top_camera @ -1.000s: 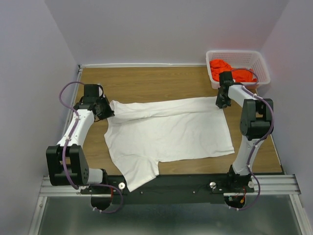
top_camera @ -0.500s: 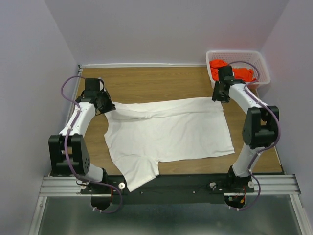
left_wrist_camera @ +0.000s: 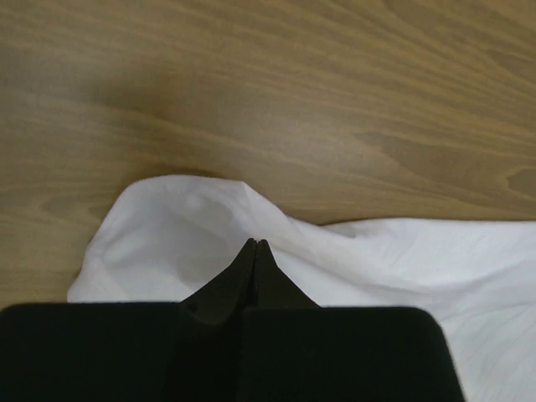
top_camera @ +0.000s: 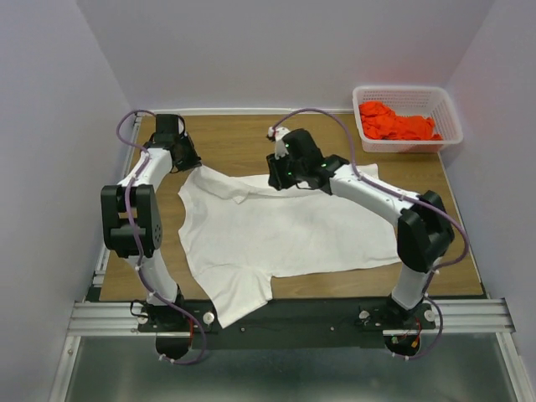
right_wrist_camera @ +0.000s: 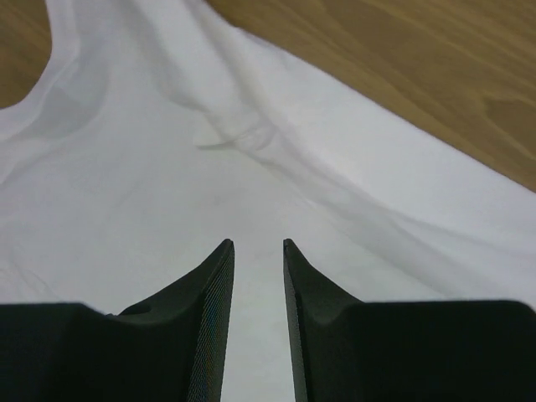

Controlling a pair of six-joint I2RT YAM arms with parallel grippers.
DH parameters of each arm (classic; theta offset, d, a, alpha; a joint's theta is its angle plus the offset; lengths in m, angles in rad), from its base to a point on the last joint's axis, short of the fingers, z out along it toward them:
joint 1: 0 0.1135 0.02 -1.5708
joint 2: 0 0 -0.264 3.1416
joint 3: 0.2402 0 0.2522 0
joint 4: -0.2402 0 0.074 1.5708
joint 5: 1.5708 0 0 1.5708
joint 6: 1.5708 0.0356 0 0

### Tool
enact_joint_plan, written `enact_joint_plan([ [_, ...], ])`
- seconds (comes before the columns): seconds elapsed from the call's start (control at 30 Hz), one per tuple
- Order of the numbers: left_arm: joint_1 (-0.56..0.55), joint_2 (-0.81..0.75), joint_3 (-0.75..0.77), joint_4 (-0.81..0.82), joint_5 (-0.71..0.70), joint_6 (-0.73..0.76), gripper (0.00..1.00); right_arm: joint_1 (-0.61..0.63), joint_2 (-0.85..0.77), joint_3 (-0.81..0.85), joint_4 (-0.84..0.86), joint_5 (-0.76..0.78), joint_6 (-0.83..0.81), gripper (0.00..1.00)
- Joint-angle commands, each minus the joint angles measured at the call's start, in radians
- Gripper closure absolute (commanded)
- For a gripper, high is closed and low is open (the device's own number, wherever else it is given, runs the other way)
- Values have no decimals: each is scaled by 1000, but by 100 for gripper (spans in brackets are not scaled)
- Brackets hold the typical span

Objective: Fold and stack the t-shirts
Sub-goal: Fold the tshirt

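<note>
The left tool (left_wrist_camera: 254,244) pinched an edge of the white t-shirt (top_camera: 285,226); the right tool (right_wrist_camera: 258,244) hovered above it, narrowly parted, empty.

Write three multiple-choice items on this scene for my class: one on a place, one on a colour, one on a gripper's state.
1. Where is the orange-red t-shirt? A on the floor; B in the white basket; C draped over an arm.
2. What colour is the t-shirt spread on the table? A blue; B grey; C white.
3. How is the right gripper? A open over the white t-shirt; B shut on the basket; C out of view.
Answers: 1 B, it is heaped in the basket at the far right corner; 2 C, white cloth covers the wood; 3 A, its fingers stand apart with nothing between.
</note>
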Motion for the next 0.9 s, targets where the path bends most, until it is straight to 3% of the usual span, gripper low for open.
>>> enact_joint_plan([
  [0.0,-8,48,80,43,-34,18,100,84,154,65,92,-95,-50,64],
  [0.37,-21,131,80,58,-55,43,100,199,389,226,179,-20,-66,63],
  [0.87,-59,146,103,44,-75,52,100,206,554,328,177,51,-139,62],
])
